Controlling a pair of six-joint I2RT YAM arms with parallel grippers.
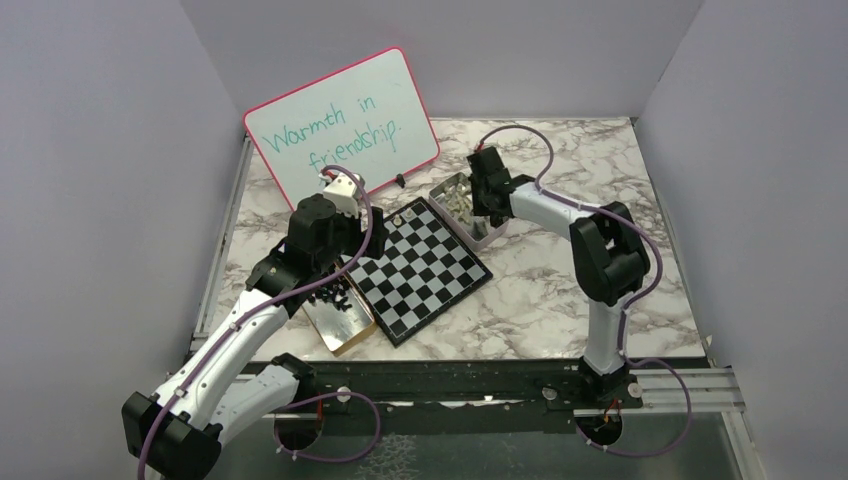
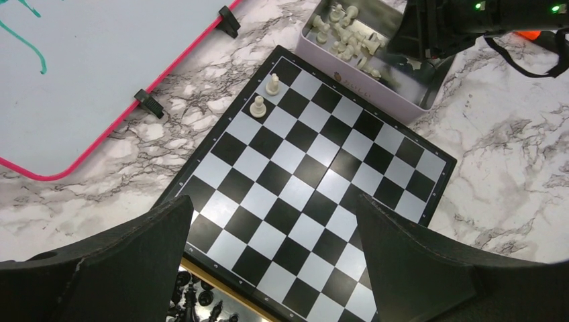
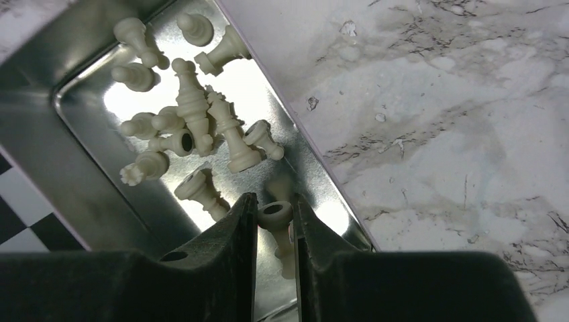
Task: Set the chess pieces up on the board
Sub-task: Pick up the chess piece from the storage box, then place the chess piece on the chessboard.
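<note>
Over on the left, the tin of black chessmen (image 1: 342,312) lies just beside the chessboard (image 2: 303,189) on the marble tabletop (image 1: 560,290), and my left jaws hang spread wide above the board's near half, holding nothing. On the board only two cream chessmen (image 2: 257,106) stand upright, on neighbouring squares along one edge near the far corner, so by my reckoning the setup is barely begun. Just beyond that far edge sits the silver tin (image 2: 366,86) with the loose cream pieces (image 3: 191,100) heaped on their sides. My right jaws are down inside it, drawn nearly together on one cream piece (image 3: 276,216). It lies lengthwise in the gap, with its long axis running along the jaws and its hollow round base pointing outward toward the tips. Its head points back toward my wrist and is hidden, so I cannot name its rank. Both sides seem to touch it, though I cannot tell whether it is off the tin floor. To do this step well I should keep the squeeze steady and rise straight up until clear of the tin wall, dragging none of the neighbouring pieces along. With the base leading, pointing the wrist down over its square should set it on its foot. Letting go while it is tilted would likely topple it on that glossy surface.
</note>
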